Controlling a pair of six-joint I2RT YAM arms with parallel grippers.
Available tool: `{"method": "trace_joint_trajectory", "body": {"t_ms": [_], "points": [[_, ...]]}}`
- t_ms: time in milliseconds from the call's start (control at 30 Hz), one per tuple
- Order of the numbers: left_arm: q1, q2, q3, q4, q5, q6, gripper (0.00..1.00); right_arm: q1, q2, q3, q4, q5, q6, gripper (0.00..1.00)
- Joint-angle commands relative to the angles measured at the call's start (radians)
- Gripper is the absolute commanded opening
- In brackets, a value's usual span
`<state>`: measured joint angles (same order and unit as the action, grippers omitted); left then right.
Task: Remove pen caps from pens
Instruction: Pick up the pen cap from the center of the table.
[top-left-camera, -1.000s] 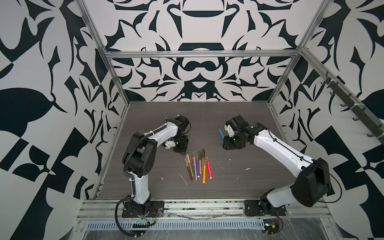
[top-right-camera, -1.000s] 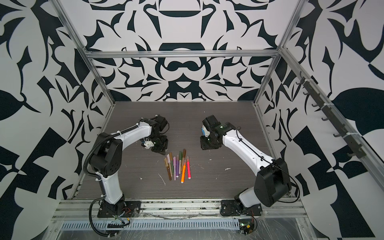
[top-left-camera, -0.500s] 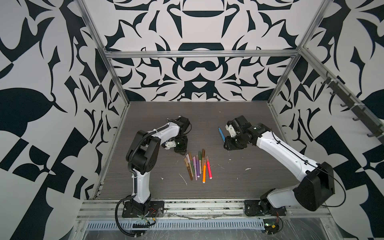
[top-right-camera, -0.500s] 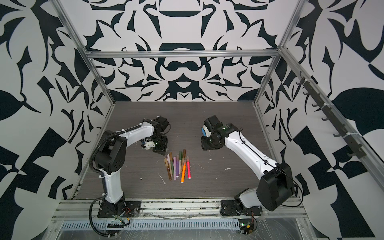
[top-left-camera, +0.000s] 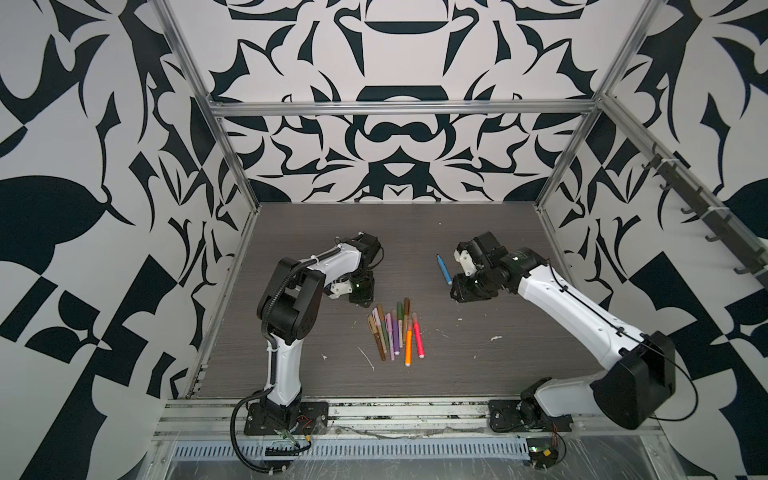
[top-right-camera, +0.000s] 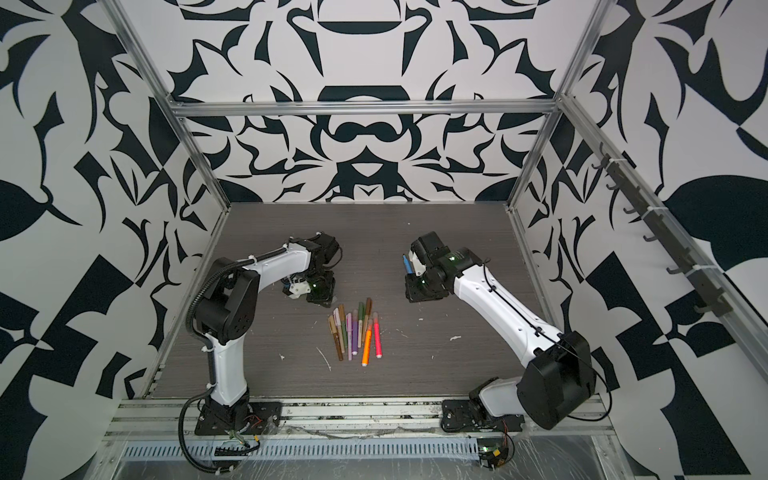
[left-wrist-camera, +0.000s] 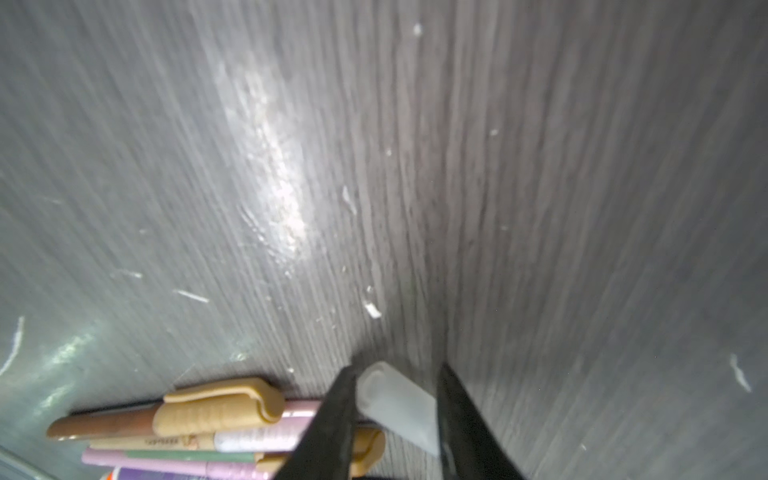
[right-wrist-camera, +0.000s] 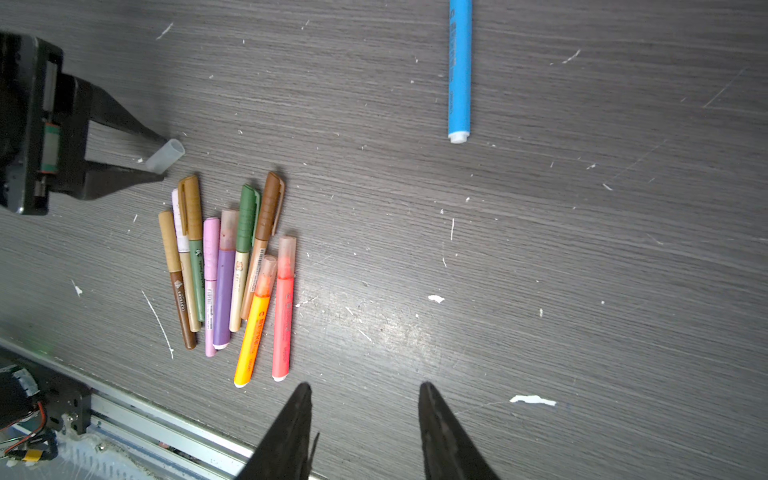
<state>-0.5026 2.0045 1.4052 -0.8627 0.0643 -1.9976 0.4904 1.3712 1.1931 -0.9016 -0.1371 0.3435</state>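
Observation:
Several pens (right-wrist-camera: 228, 270) lie side by side mid-table, seen in both top views (top-left-camera: 395, 328) (top-right-camera: 357, 328), most with caps on, such as a tan cap (right-wrist-camera: 191, 199) and a green cap (right-wrist-camera: 248, 216). A blue pen (right-wrist-camera: 459, 70) lies alone further back (top-left-camera: 443, 269). My left gripper (right-wrist-camera: 164, 158) sits low at the far left end of the row. It is shut on a loose translucent white pen cap (left-wrist-camera: 395, 405), which lies slanted between both fingers. My right gripper (right-wrist-camera: 365, 386) hovers open and empty right of the row, near the blue pen.
The dark wood-grain table (top-left-camera: 478, 353) carries white flecks and scratches. A metal rail (right-wrist-camera: 166, 428) runs along its front edge. Patterned walls close in the back and both sides. The left arm's elbow (top-left-camera: 291, 291) stands left of the pens.
The left arm's elbow has shifted back while its gripper stayed at the far end of the pen row. The right arm has shifted a little right and toward the front.

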Motion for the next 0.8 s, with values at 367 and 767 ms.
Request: {"method": "trace_joint_trajectory", "body": {"t_ms": [367, 767], "points": [[0.033, 0.036, 0.051, -0.033, -0.028, 0.052, 0.19, -0.006, -0.046, -0.008, -0.021, 0.013, 0.0, 0.45], [0.033, 0.062, 0.078, 0.035, 0.007, 0.158, 0.54, -0.006, -0.055, -0.016, -0.018, 0.012, 0.005, 0.45]]}}
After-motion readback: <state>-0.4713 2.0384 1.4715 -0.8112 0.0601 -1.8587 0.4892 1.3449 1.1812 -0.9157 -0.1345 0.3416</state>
